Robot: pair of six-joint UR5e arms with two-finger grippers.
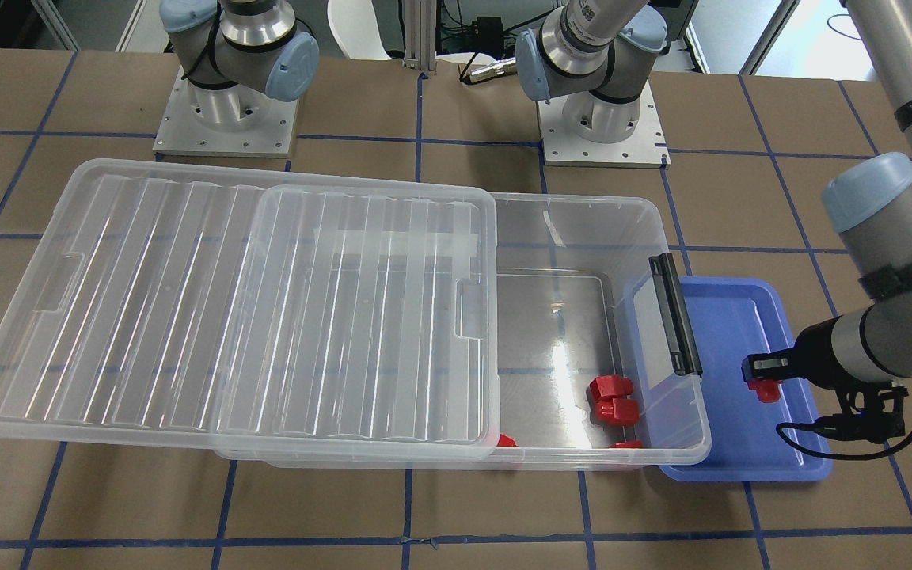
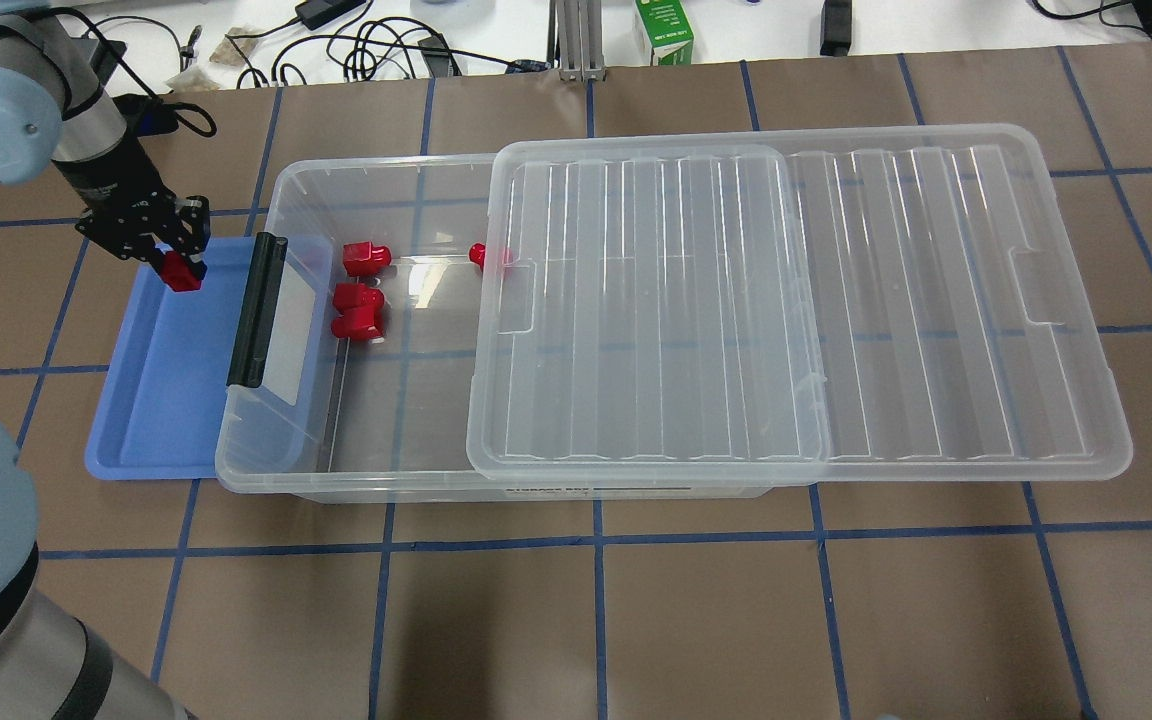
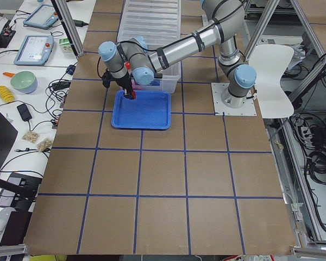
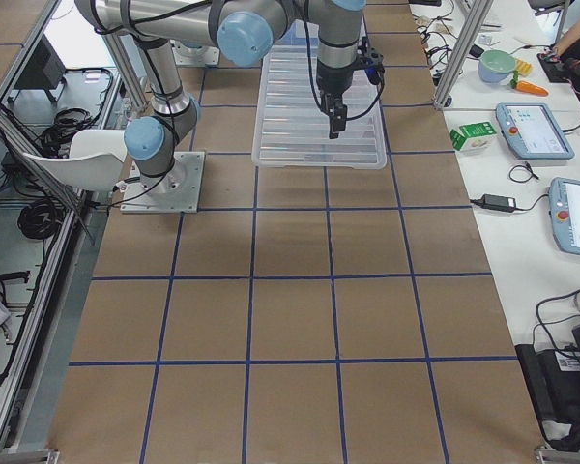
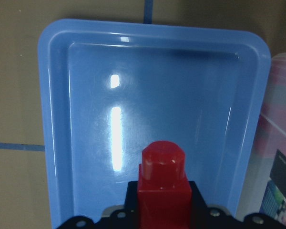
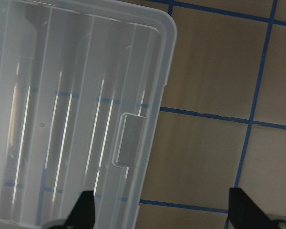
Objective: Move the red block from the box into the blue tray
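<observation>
The red block (image 2: 181, 275), stub down, hangs pinched in the left gripper (image 2: 179, 265) over the tray's far corner. The blue tray (image 2: 151, 400) lies flat near the table's left end, its right edge under the clear box (image 2: 381, 165), whose lid (image 2: 796, 300) sits slid rightward.

We note a brown surface (image 2: 696, 620) gridded with blue tape (image 2: 596, 541). A white chair (image 3: 273, 64) stands behind it. A white bench (image 4: 469, 246) alongside carries cables (image 2: 376, 45).
</observation>
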